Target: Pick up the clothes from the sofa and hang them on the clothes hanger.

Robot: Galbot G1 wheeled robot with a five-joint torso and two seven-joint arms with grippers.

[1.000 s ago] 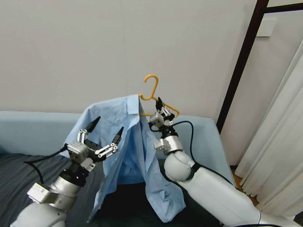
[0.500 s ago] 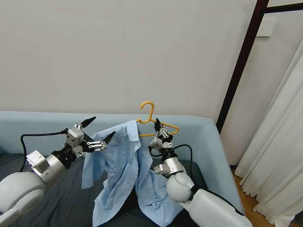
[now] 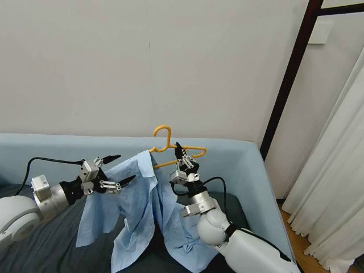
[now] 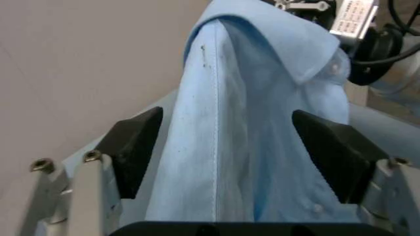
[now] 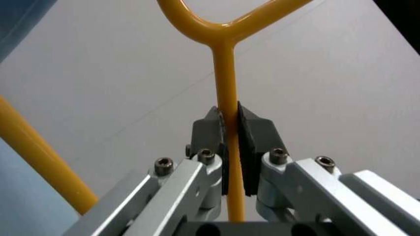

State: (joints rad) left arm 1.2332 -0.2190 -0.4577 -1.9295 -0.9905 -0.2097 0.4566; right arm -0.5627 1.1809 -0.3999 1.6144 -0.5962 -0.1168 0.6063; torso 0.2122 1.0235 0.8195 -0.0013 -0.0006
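A light blue shirt (image 3: 142, 210) hangs from one arm of a yellow hanger (image 3: 164, 132), held above the sofa. My right gripper (image 3: 180, 154) is under the hanger, shut on its bare arm. In the right wrist view the black pads (image 5: 253, 142) pinch the yellow rod (image 5: 225, 83). My left gripper (image 3: 126, 166) is open at the shirt's shoulder, left of the hanger. In the left wrist view the shirt's fold (image 4: 223, 137) lies between the spread fingers (image 4: 135, 145) without being clamped.
A pale blue sofa back (image 3: 51, 153) runs behind the arms, with a dark grey seat (image 3: 34, 250) below. A dark upright pole (image 3: 287, 79) and a white curtain (image 3: 335, 187) stand at the right. A plain wall is behind.
My right gripper has brought the hanger and shirt down and to the left. The left arm has swung out low to the left, its gripper still open at the shirt.
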